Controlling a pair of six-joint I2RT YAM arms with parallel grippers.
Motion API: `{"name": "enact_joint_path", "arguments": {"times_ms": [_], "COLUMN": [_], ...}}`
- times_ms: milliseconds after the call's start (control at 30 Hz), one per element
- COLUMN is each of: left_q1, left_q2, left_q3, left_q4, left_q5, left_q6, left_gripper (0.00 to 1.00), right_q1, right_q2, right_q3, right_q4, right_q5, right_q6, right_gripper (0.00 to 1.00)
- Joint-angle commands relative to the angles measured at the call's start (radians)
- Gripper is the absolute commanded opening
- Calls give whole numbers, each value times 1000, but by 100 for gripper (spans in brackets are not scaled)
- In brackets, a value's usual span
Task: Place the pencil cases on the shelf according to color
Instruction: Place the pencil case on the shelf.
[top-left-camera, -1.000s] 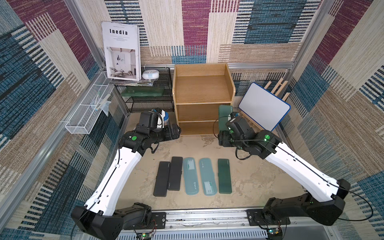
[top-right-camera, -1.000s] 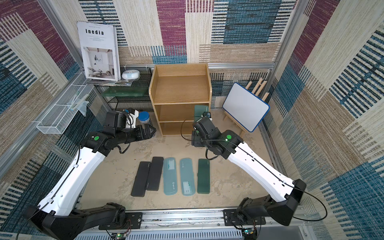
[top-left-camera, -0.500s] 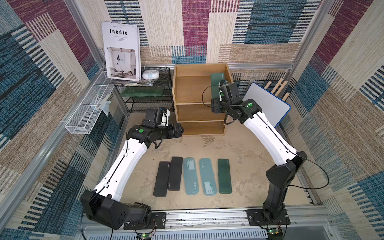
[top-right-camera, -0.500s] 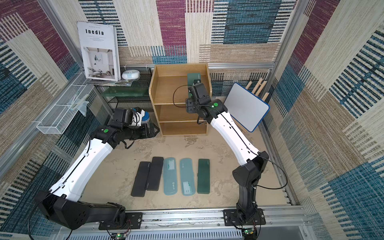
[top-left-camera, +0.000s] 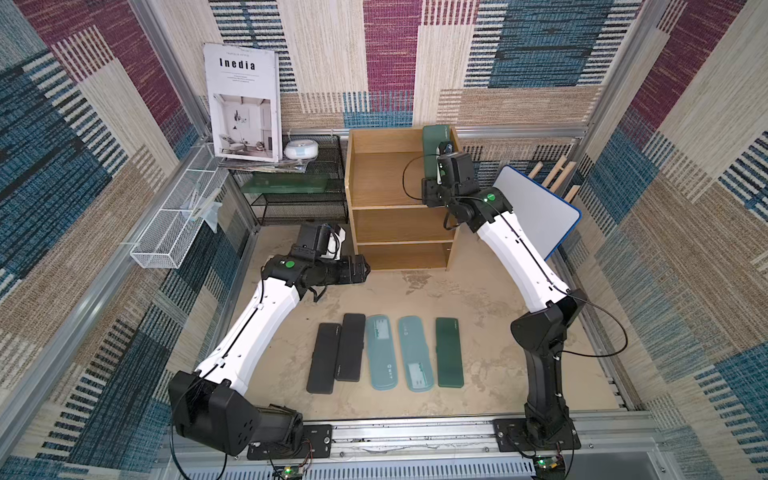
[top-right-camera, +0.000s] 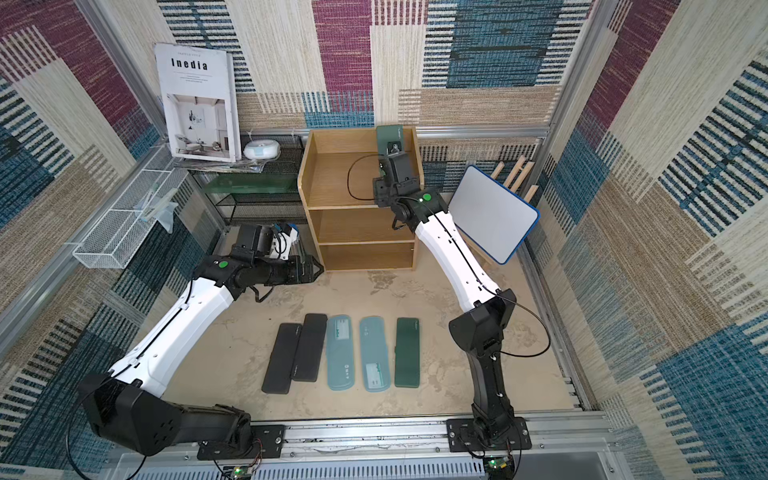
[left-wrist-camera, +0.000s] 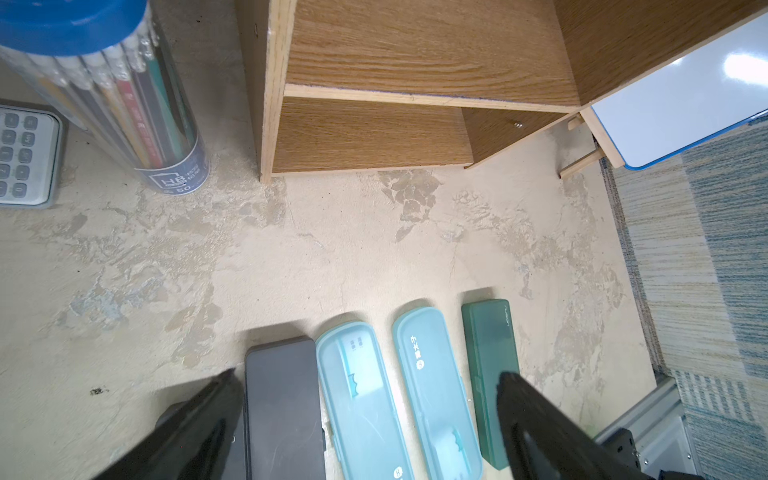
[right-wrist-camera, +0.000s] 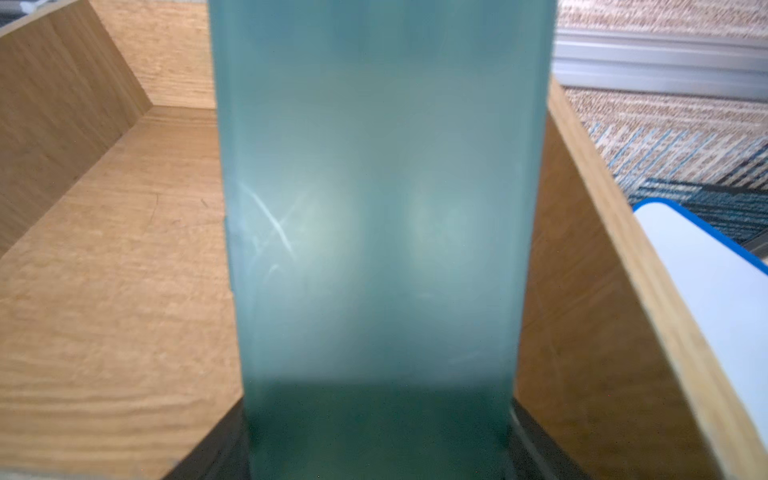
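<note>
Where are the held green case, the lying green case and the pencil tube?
held green case (top-left-camera: 432, 139): a top view, its free far end.
lying green case (top-left-camera: 449, 353): a top view, middle of lid.
pencil tube (left-wrist-camera: 124, 104): left wrist view, its clear wall.

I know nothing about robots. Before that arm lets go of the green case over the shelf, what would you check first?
1. Grip: the right gripper clamps the dark green flat plastic pencil case: ok.
2. Position: the case is over the top tier of the light-brown wooden shelf, close to one side wall: ok.
3. Top tier bare where visible: ok.
4. Case touching the tier: cannot tell.
5. Other arm: the left gripper is open, empty, low beside the shelf: ok.
</note>
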Motion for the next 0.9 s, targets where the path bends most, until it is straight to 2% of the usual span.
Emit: {"name": "enact_joint_path", "arguments": {"times_ms": [0, 100, 233, 433, 767, 867], "left_q1": [2, 1, 1, 3, 5, 4], "left_q2": [-7, -9, -4, -6, -34, -71], "left_q3": [-17, -45, -43, -48, -66, -88], "left_q4": [39, 60, 60, 59, 70, 97], "left_q5": [18, 25, 37, 37, 21, 15], "left_q6": [12, -1, -4, -5, 14, 23], "left_gripper": [99, 100, 99, 100, 99, 100], "right_q1": [-5, -9, -9, -8, 12, 18], "right_q2": [19, 35, 44, 22, -116, -187], "right_q3": [0, 1, 0, -3, -110, -165], "right_q4": [30, 33, 18, 25, 162, 175], "right_q5": [5, 3, 6, -8, 22, -20], "right_q6": [-12, -11, 2, 9, -127, -94], "right_gripper": [68, 73, 88, 100, 99, 99]}}
